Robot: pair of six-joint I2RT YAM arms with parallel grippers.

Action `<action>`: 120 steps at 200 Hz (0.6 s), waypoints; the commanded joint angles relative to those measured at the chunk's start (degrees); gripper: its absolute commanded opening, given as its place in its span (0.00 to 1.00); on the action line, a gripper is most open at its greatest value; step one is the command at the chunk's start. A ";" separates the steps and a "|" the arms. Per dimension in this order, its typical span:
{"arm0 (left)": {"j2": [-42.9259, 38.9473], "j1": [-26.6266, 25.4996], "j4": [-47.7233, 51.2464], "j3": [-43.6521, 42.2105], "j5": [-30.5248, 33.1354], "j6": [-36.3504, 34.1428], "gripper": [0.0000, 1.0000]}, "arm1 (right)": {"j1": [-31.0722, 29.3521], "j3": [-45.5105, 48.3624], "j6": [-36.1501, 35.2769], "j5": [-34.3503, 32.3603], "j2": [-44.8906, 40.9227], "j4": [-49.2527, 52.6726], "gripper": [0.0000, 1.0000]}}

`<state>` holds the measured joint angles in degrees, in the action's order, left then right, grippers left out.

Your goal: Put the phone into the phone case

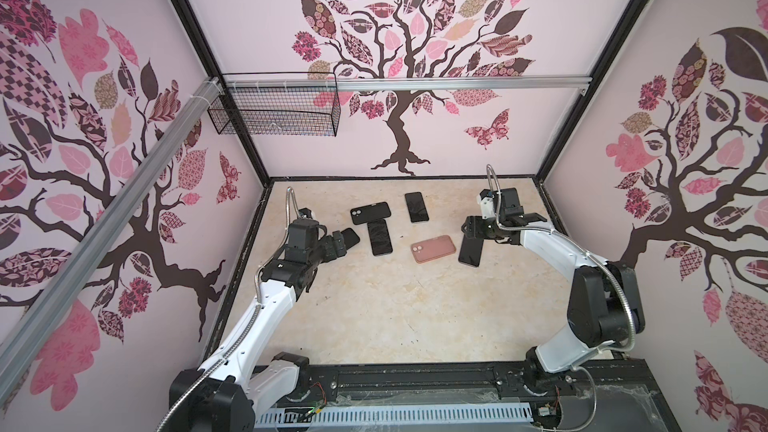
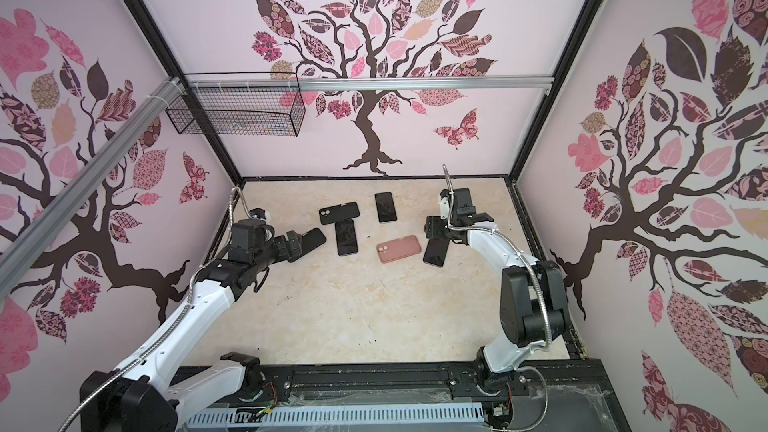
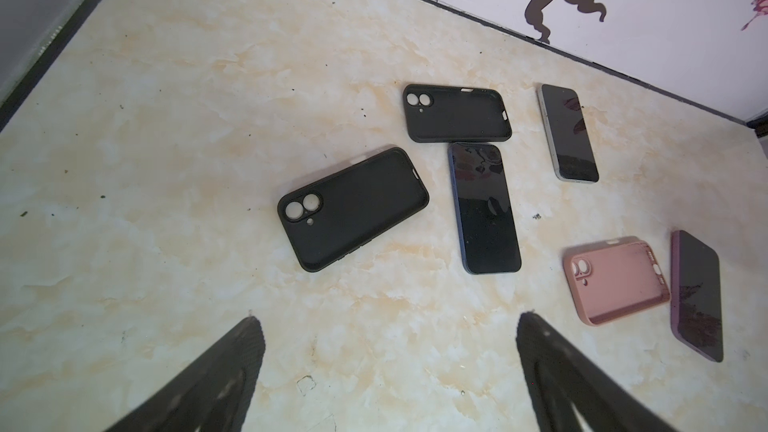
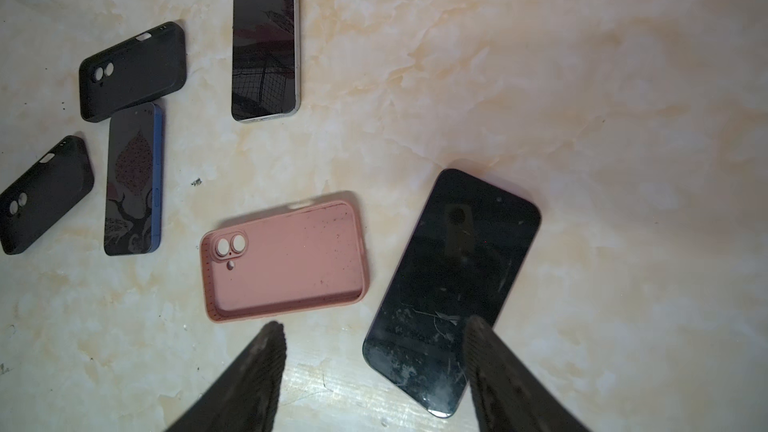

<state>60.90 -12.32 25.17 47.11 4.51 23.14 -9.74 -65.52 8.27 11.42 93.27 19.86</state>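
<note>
On the marble-look table [image 1: 374, 317], around the centre in both top views, I list:

1. Pink case [image 1: 433, 248]: empty, hollow side up, camera cut-out toward the left of the frame.
2. Dark phone [image 1: 470, 252]: purplish edge, screen up, just right of the pink case, with a narrow gap showing between them in the right wrist view. My right gripper [image 4: 374, 322] hangs over the phone's upper end. Its fingers stand apart, one fingertip [image 4: 478, 334] above the scratched glass and the other above bare table, with nothing pinched.
3. Black case [image 1: 370, 213]: hollow side up, upper centre.
4. Blue-edged phone [image 1: 380, 238]: screen up, directly below the black case in the frame, close to touching it.
5. Silver-edged phone [image 1: 416, 206]: screen up, alone, right of the black case.
6. Second black case [image 3: 353, 209]: left of the blue-edged phone, partly hidden in both top views behind my left gripper [image 3: 388, 320]. That gripper's fingers are spread wide over bare table, holding nothing.
</note>
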 commanded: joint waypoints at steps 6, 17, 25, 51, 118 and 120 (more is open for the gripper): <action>-1.73 -0.01 3.48 4.14 -0.85 -0.02 0.98 | -1.45 -3.27 0.17 0.44 3.77 0.81 0.67; -1.98 -0.02 4.01 4.18 -0.59 -0.36 0.98 | -2.43 -3.90 0.16 -0.34 5.46 0.71 0.66; -2.09 -0.03 4.23 4.13 -0.30 -0.69 0.98 | -3.05 -4.38 0.13 -0.65 6.63 0.61 0.65; -2.11 -0.04 4.85 3.94 -0.56 -1.09 0.98 | -4.13 -6.38 0.90 -0.02 10.67 0.82 0.58; -0.90 -0.04 2.89 3.33 -3.10 0.48 0.98 | -6.17 -9.13 3.60 -3.16 16.84 1.64 0.49; -0.82 -0.07 2.81 3.36 -3.11 0.50 0.98 | -6.17 -9.11 3.70 -3.31 16.96 1.69 0.48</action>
<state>59.31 -12.32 29.28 48.56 2.66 22.81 -15.31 -72.23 10.59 10.57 107.42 20.53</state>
